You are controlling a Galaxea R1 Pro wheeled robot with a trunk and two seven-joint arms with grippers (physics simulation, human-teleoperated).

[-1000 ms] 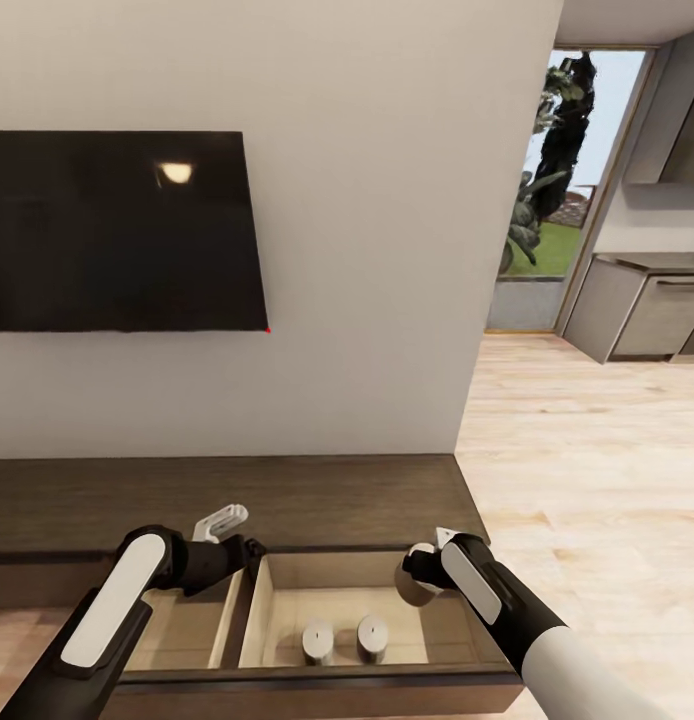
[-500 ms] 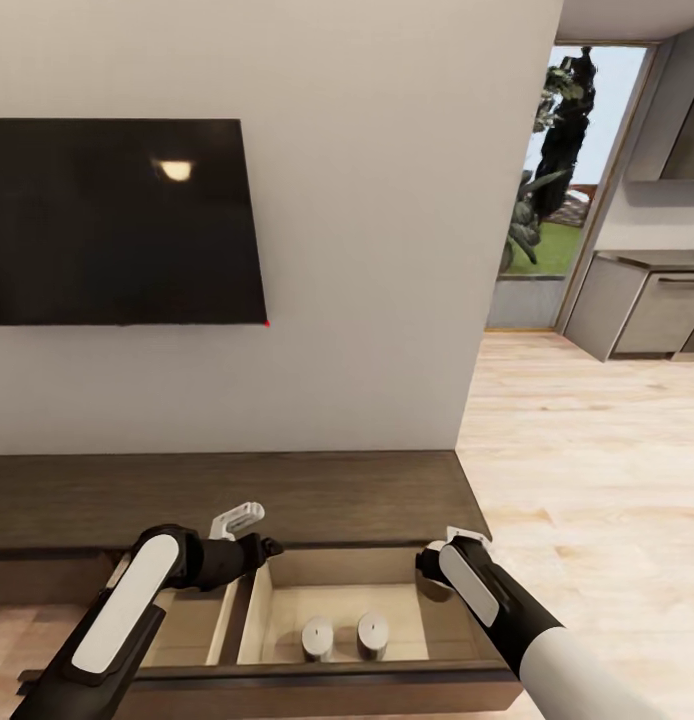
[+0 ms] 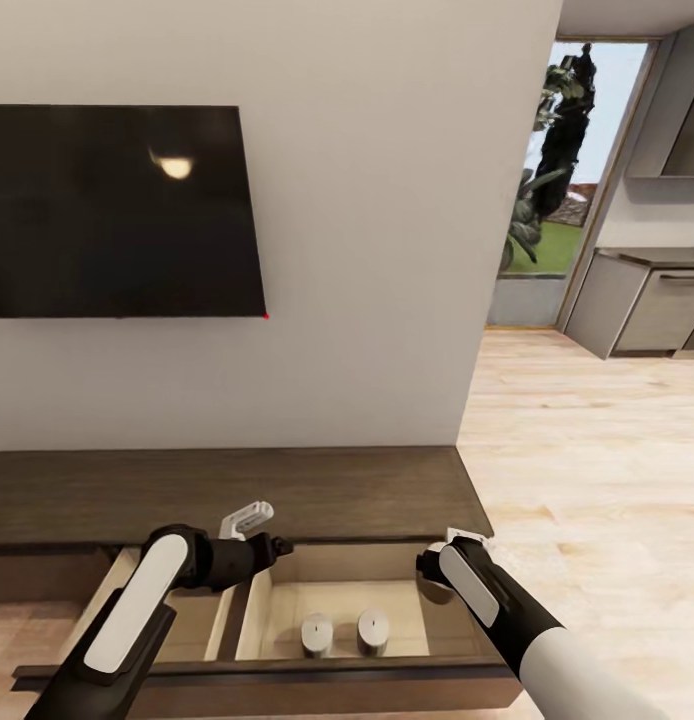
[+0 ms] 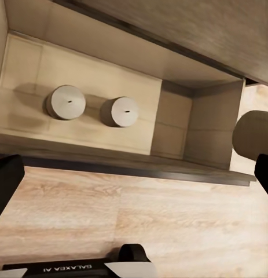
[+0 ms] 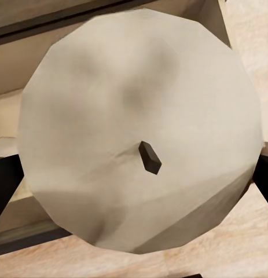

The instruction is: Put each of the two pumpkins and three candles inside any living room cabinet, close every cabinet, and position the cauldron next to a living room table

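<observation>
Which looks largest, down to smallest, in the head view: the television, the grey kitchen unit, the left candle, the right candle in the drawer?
Largest first: television, then grey kitchen unit, then left candle and right candle, which look alike, so I leave them unranked.

A plain off-white wall (image 3: 367, 250) stood ahead, and a large black television (image 3: 122, 212) hung on it, catching a small reflected glow of light near its top. Pale wood plank floor (image 3: 587, 450) ran off to the right toward a tall glass door (image 3: 562, 170), where green plants and a lawn showed in daylight. To the right of that door stood grey kitchen cupboards (image 3: 642, 310) under a grey surface (image 3: 652, 260).
</observation>
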